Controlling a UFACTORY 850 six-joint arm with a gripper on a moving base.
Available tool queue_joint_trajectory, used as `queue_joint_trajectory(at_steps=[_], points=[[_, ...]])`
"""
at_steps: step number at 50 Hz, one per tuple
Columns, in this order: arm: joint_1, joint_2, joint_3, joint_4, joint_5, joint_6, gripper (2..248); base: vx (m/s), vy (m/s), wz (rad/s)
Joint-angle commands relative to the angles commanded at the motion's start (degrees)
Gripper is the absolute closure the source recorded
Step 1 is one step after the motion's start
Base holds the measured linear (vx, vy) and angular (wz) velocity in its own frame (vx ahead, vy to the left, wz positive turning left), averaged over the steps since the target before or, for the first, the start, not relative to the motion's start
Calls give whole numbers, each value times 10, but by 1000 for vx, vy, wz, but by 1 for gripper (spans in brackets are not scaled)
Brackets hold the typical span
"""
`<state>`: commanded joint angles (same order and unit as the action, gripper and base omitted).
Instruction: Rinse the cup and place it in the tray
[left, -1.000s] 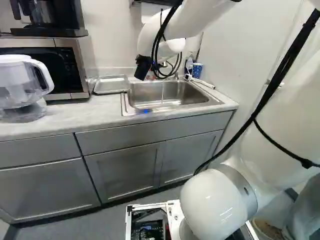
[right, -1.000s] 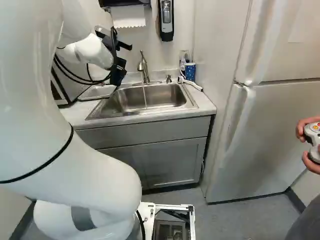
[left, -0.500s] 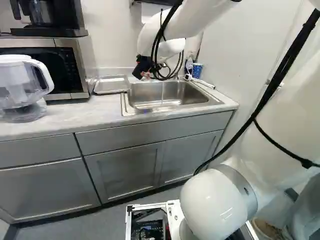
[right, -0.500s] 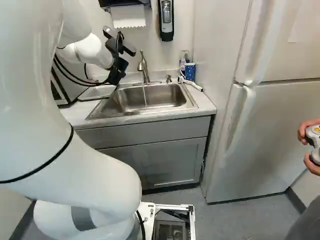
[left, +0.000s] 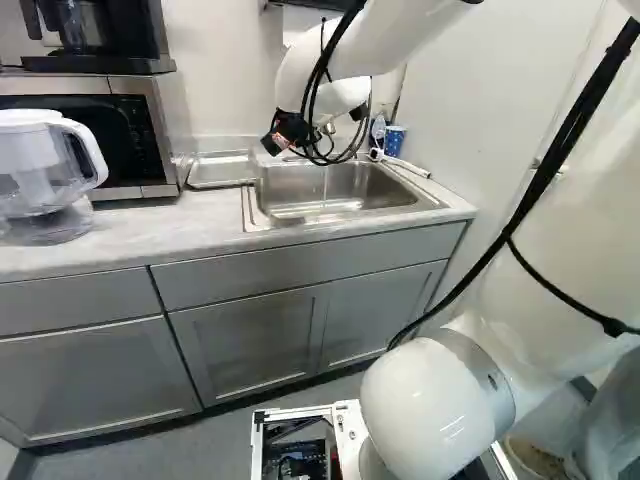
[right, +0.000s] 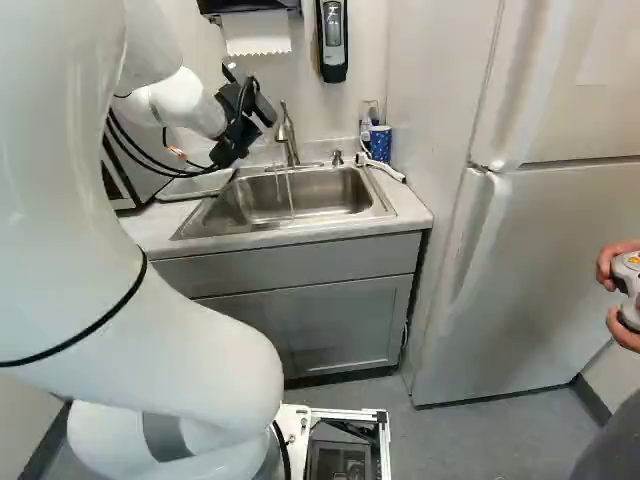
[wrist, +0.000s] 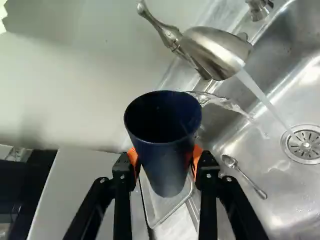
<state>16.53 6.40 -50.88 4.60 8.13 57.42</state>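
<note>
gripping the blue cup (wrist: 165, 162), the fingers (right: 262, 106) hover — seemingly beside the running tap (wrist: 215, 52).

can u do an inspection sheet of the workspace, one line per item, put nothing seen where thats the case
Surface: pale countertop with an inset metal sink.
Job's things: dark blue cup held above the tray and sink area; tray beside the sink; faucet running.
Clutter: spoon in the sink; pitcher before the microwave; patterned blue cup by the sink's back corner.
Gripper: shut on the dark blue cup.
Cables: black ones along the arm; damage, nothing seen.
Surroundings: refrigerator right of the sink.
</note>
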Motion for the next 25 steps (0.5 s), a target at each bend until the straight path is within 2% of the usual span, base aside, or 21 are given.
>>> queue_joint_trajectory(at_steps=[25], points=[[0,0,0,0,0,151,129,0,0,0]])
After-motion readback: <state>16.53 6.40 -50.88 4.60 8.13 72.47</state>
